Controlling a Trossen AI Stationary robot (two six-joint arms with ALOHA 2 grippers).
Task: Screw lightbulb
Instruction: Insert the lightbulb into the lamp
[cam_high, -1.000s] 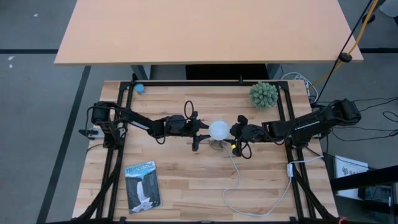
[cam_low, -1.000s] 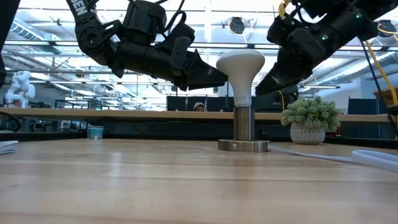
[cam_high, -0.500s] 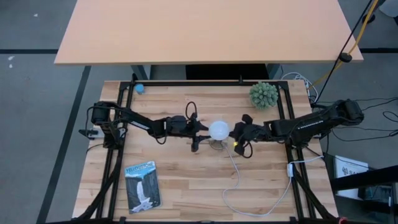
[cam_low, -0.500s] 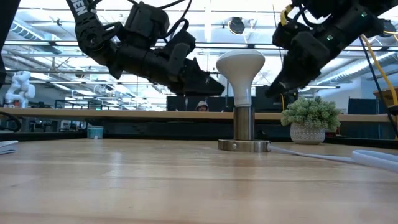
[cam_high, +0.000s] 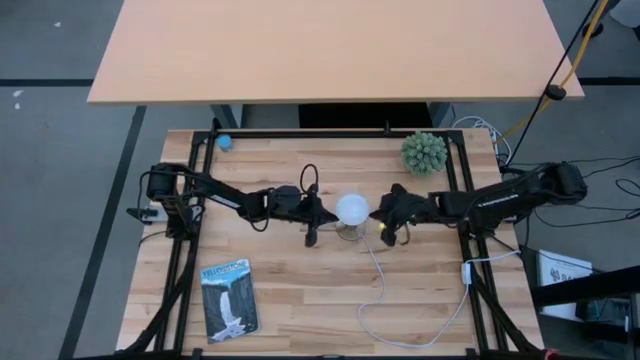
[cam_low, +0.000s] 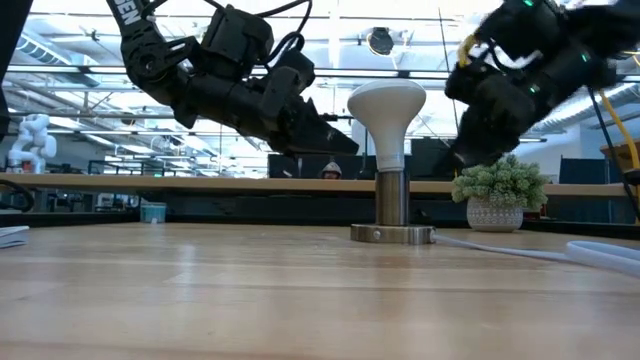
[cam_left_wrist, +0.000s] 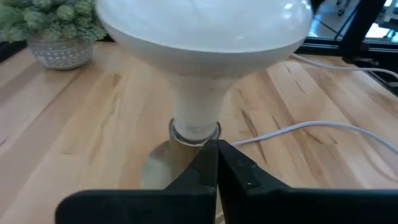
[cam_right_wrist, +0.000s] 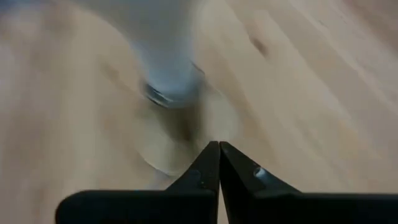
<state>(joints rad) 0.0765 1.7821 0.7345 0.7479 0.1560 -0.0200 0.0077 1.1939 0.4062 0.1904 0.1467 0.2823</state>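
Note:
The white lightbulb (cam_high: 351, 210) stands upright at the table's middle, its white neck (cam_low: 390, 150) set in the metal socket (cam_low: 391, 200) on a round base disc (cam_low: 391, 234). My left gripper (cam_high: 325, 212) hovers shut just to the bulb's left, its tip (cam_low: 350, 147) below the dome and apart from the neck. In the left wrist view the shut fingers (cam_left_wrist: 216, 152) point at the socket (cam_left_wrist: 194, 134) under the dome (cam_left_wrist: 199, 37). My right gripper (cam_high: 383, 215) hovers shut to the bulb's right, also clear of it (cam_right_wrist: 219, 148).
A white cord (cam_high: 400, 300) runs from the socket toward the near right. A green spiky plant in a pot (cam_high: 424, 152) stands at the far right, a small blue object (cam_high: 224, 142) at the far left, and a booklet (cam_high: 229, 298) at the near left.
Both grippers have shut on nothing. My right gripper has drawn back from the bulb toward the table's right edge. My left gripper has moved down a little beside the bulb. The bulb has stayed upright in the socket.

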